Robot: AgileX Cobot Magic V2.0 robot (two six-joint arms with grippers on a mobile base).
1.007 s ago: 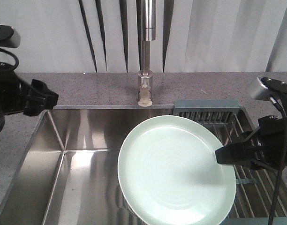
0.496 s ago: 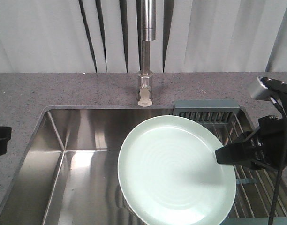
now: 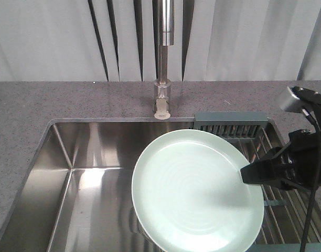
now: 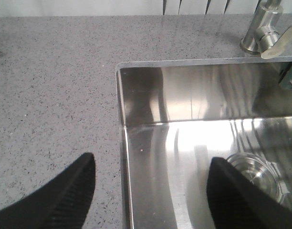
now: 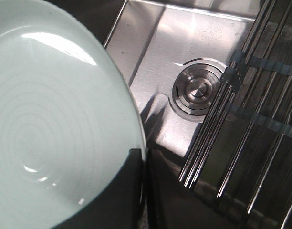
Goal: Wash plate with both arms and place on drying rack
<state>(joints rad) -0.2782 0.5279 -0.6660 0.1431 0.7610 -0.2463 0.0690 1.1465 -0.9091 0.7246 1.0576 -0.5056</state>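
On the right the plate blocks the sink; left side open.

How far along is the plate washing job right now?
Done: the right gripper holds the plate by its rim over the sink. In hand: no washing seen; the faucet shows no water, the left gripper is open, off the plate. Left: washing, then the drying rack.

Glossy mint plate tilted beside drying rack.

drying rack: partly behind right arm | left fingers: bases cropped
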